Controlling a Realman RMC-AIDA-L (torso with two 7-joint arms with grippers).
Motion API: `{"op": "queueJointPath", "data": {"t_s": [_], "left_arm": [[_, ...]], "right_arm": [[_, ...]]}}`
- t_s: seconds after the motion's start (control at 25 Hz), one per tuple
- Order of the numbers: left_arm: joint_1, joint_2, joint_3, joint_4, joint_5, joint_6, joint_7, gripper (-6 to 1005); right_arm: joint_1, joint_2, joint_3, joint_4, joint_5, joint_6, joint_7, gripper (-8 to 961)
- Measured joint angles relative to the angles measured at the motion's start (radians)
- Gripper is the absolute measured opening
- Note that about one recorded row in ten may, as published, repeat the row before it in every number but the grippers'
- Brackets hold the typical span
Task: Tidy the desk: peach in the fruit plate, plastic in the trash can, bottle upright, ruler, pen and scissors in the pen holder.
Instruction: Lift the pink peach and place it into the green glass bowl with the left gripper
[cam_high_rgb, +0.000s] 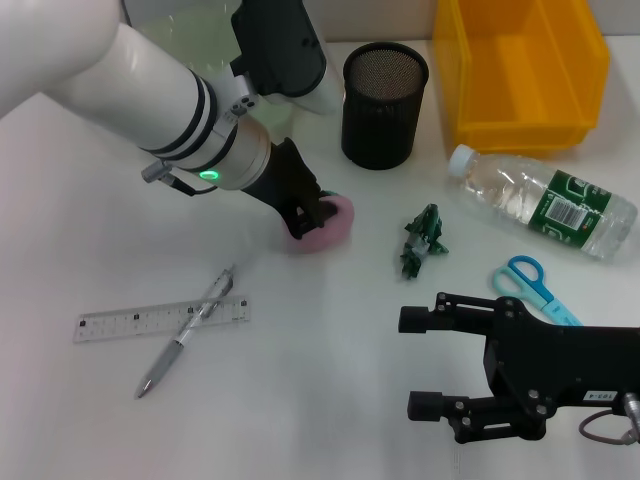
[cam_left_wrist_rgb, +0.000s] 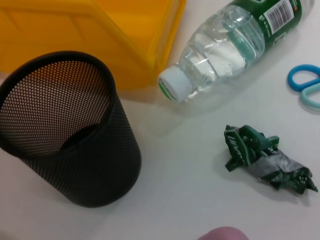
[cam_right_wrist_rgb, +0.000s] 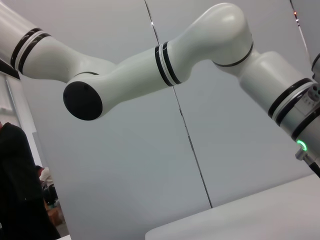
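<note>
Place: robot lab or test room | Evidence: bare white desk (cam_high_rgb: 300, 400), plain grey wall panels (cam_right_wrist_rgb: 125, 175) behind, onlookers (cam_right_wrist_rgb: 20, 190) standing lower left in right wrist view

Near the desk's (cam_high_rgb: 60, 420) far edge the mesh pen holder (cam_high_rgb: 384, 104) is set, with the bin (cam_high_rgb: 520, 70) at the far right corner. The bottle (cam_high_rgb: 545, 199) is laid on its side before the bin, cap towards the holder. The crumpled plastic (cam_high_rgb: 423, 241) is found before the holder, the scissors (cam_high_rgb: 535, 287) to its right. The peach (cam_high_rgb: 322, 225) lies left of the plastic. The pen (cam_high_rgb: 187, 331) is laid across the ruler (cam_high_rgb: 160, 319) towards the near left.
</note>
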Motion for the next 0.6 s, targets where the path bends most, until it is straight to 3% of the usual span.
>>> {"op": "queueJointPath", "data": {"t_s": [0.16, 0.24, 0.32, 0.4, 0.48, 0.6], "left_arm": [[0.004, 0.001, -0.001, 0.012, -0.001, -0.001, -0.001, 73], [0.052, 0.003, -0.014, 0.088, -0.002, -0.043, -0.026, 60], [0.052, 0.003, -0.014, 0.088, -0.002, -0.043, -0.026, 47], [0.122, 0.004, -0.095, 0.173, -0.052, -0.105, -0.039, 40], [0.134, 0.005, -0.119, 0.18, -0.084, -0.12, -0.036, 40], [0.166, 0.007, -0.218, 0.148, -0.252, -0.192, 0.023, 39]], "right_arm": [[-0.003, 0.0, 0.0, 0.0, 0.009, 0.001, 0.0, 804], [-0.006, 0.0, 0.0, -0.002, 0.013, 0.001, 0.0, 804], [-0.006, 0.0, 0.001, -0.002, 0.013, 0.001, 0.0, 804], [-0.006, 0.0, 0.002, -0.003, 0.013, -0.001, 0.0, 804], [-0.005, 0.0, 0.002, -0.003, 0.013, -0.001, 0.0, 804], [-0.003, 0.0, 0.002, -0.002, 0.013, -0.002, 0.0, 804]]}}
